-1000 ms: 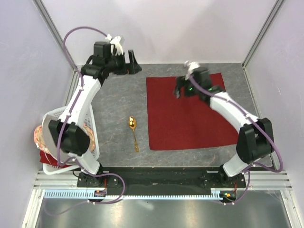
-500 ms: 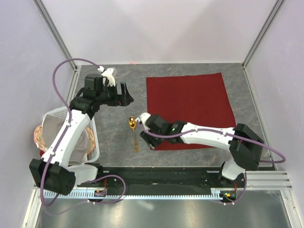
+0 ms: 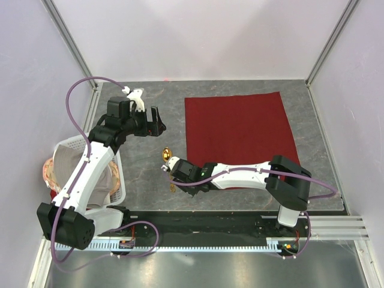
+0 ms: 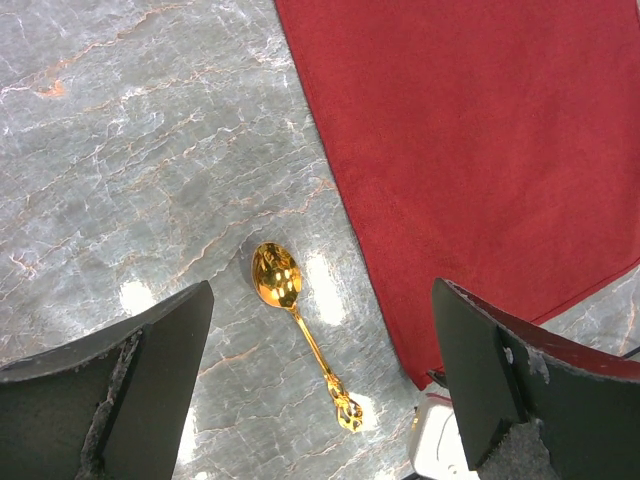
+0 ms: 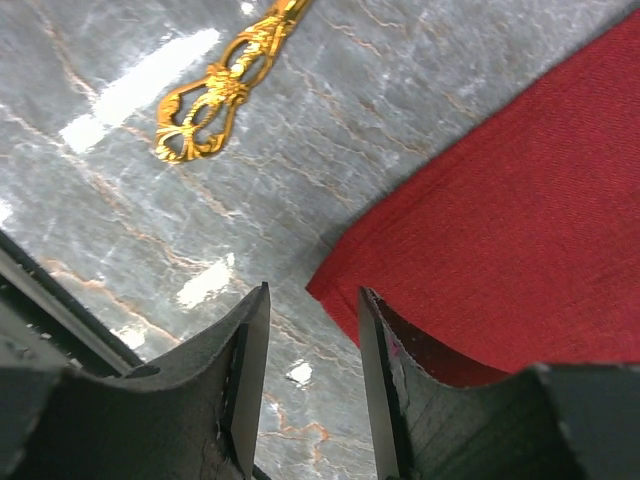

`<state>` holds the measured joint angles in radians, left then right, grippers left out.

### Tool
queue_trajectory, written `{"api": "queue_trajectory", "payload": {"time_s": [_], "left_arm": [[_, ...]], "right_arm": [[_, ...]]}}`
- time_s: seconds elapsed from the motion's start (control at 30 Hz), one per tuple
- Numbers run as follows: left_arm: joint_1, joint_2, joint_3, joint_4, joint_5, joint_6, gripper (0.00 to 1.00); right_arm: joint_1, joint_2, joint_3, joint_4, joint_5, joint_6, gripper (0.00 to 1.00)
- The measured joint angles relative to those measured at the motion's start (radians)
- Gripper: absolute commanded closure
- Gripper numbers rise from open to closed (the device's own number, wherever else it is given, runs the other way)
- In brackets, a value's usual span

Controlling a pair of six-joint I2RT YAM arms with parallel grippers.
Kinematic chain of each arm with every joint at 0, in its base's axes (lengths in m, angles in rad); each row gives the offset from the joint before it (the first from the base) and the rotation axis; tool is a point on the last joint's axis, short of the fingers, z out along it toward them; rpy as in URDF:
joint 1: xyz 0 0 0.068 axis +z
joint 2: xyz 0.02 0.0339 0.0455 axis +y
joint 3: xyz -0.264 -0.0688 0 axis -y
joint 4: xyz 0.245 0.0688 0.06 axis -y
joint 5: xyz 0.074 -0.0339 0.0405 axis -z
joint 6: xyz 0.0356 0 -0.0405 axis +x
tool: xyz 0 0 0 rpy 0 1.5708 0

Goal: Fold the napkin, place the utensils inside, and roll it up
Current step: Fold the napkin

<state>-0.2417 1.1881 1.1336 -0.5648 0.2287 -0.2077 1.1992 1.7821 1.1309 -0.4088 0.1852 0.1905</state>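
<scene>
Jaws of the right gripper (image 5: 312, 300) are narrowing on the napkin's (image 3: 237, 135) near-left corner, nothing clamped yet; the left gripper (image 4: 322, 290) gapes wide.
The right arm has come over from the far edge to beside the spoon (image 4: 277, 277); the napkin lies flat, so the fold is only starting.

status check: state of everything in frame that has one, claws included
napkin: spread flat on the table, unfolded.
spoon: lying on the table left of the napkin, apart from it, not held.
left claw: wide open, empty, above the spoon.
right claw: jaws slightly apart, at the napkin's near-left corner; no grip visible.
basket: beside the left arm, holding a grey-beige cloth.
</scene>
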Motion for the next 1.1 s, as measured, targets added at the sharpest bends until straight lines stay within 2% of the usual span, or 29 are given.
{"api": "queue_trajectory", "payload": {"time_s": [0.5, 0.6, 0.7, 0.73, 1.1], "left_arm": [[0.000, 0.000, 0.000, 0.000, 0.002, 0.000, 0.03], [0.000, 0.001, 0.000, 0.000, 0.005, 0.000, 0.03], [0.000, 0.003, 0.000, 0.000, 0.008, 0.000, 0.03], [0.000, 0.003, 0.000, 0.000, 0.008, 0.000, 0.03], [0.000, 0.004, 0.000, 0.000, 0.006, 0.000, 0.03]], "right_arm": [[0.013, 0.039, 0.005, -0.003, 0.036, -0.008, 0.68], [0.014, 0.047, 0.006, 0.001, 0.040, -0.013, 0.77], [0.016, 0.052, 0.010, 0.004, 0.042, -0.018, 0.98], [0.017, 0.055, 0.012, 0.005, 0.042, -0.019, 1.00], [0.084, 0.059, 0.045, -0.019, 0.020, -0.029, 1.00]]}}
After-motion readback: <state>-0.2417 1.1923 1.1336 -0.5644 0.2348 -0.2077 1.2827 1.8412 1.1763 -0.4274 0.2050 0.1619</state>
